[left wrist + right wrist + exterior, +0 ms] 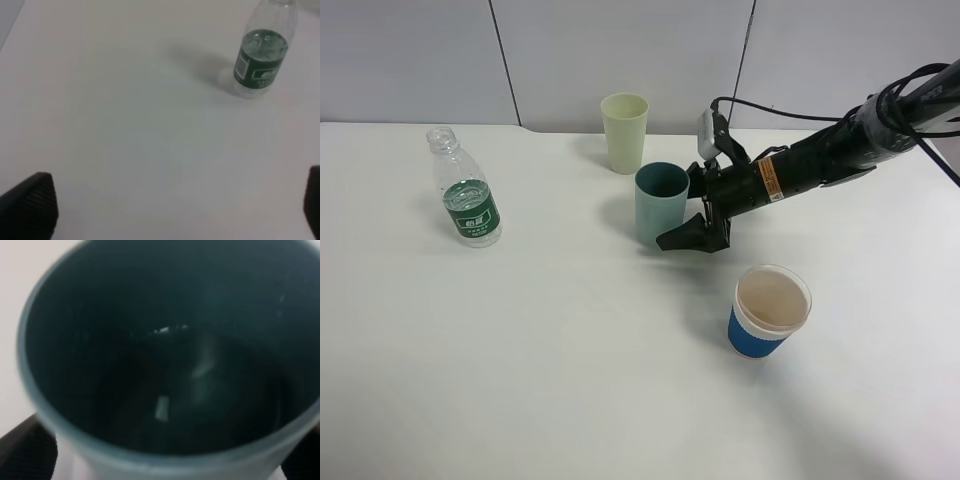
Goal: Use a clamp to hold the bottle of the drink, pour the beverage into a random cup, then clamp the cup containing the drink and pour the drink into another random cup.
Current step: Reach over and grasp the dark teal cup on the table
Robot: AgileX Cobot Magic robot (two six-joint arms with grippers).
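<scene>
— Paper cup (770, 312) nearest, idle. Behind it, teal cup (661, 203) upright on worktop (570, 380); right jaws straddle it, still open.
— Handling?
— Light, smooth, thin plastic; likely flexes. Hold mid-wall, gently.
— Left jaws?
— Wide apart, empty; bottle (260, 55) stands beyond. Yellow cup (624, 132) farthest.
— Unclear?
— Liquid level: only glints inside the dark cup. Pad contact is half cut off.

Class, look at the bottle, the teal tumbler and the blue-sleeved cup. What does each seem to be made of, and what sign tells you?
The bottle looks like clear glossy plastic: see-through, with glints. The teal tumbler is likely opaque plastic: smooth, even colour, soft sheen. The blue-sleeved cup is probably paper: matte, with a thin rolled white rim.
</scene>
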